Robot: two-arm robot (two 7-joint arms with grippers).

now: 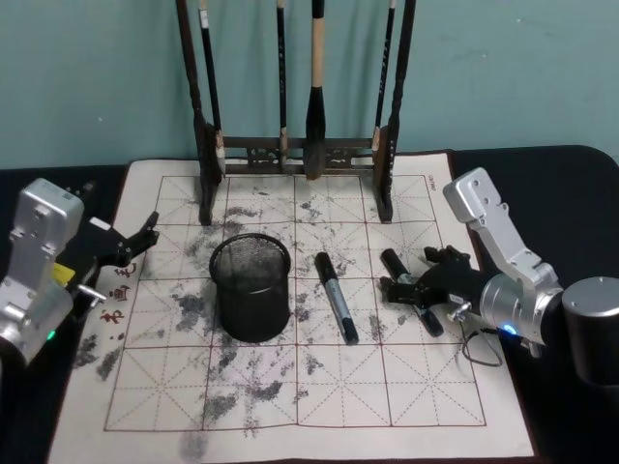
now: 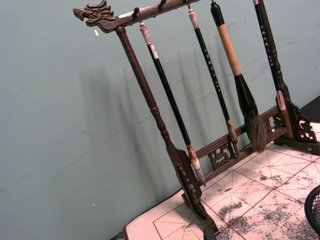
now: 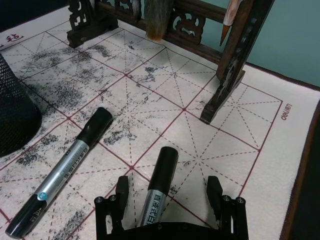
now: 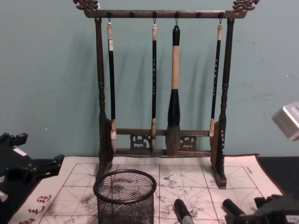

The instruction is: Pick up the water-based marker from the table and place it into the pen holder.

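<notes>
Two look-alike markers with black caps and silver barrels lie on the felt mat. One water-based marker (image 1: 410, 288) (image 3: 159, 186) lies between the fingers of my right gripper (image 1: 421, 276) (image 3: 168, 189), which is open and low over it; neither finger (image 3: 121, 194) touches it. The other marker (image 1: 337, 297) (image 3: 67, 167) lies between that one and the pen holder (image 1: 250, 288) (image 4: 125, 196), a black wire-mesh cup standing upright and holding nothing. My left gripper (image 1: 137, 242) is parked open at the mat's left edge.
A tall dark wooden brush rack (image 1: 295, 145) (image 4: 161, 84) with several hanging brushes stands across the back of the ink-stained gridded mat (image 1: 290, 387). Its right foot (image 3: 220, 95) is just beyond the right gripper. The black table (image 1: 561, 193) surrounds the mat.
</notes>
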